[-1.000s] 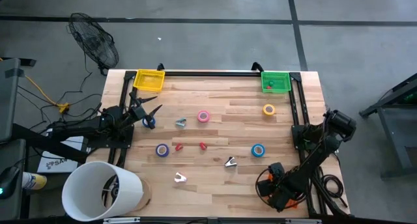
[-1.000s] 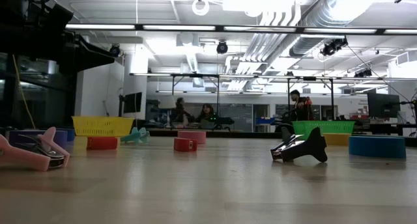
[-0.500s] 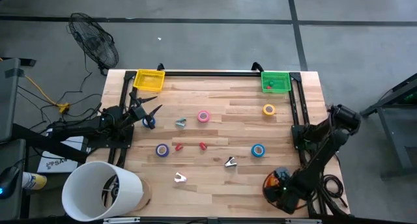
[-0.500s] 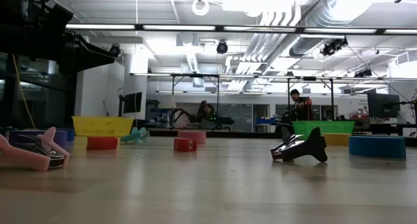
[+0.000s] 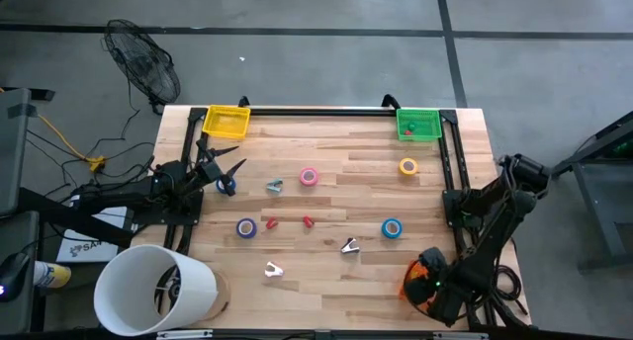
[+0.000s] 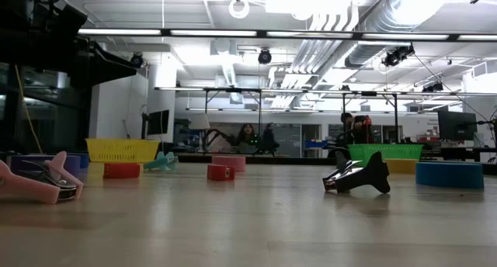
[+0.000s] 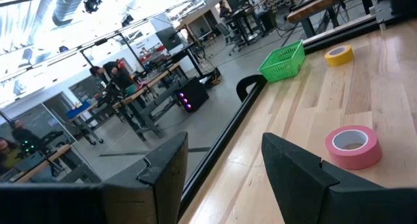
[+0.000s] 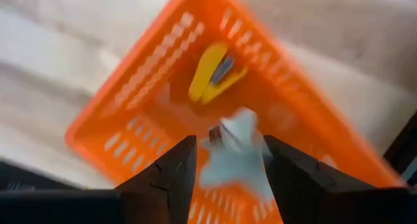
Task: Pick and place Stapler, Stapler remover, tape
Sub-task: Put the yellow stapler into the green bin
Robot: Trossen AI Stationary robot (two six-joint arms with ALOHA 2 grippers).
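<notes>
Right pincer (image 8: 225, 160) now over blurred orange basket (image 8: 156, 87), contents indistinct

My high view looks straight down on the whole table (image 5: 326, 197); my low view sits at tabletop height, facing level across it into the room. Both share the green basket (image 5: 417, 124), which my left wrist view also sees far off, while my right wrist view looks closely into an orange basket (image 8: 163, 81).

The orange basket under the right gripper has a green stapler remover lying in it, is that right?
Not quite: in the right wrist view the stapler remover in the orange basket is yellow, not green. It does lie in the basket, below the right gripper.
</notes>
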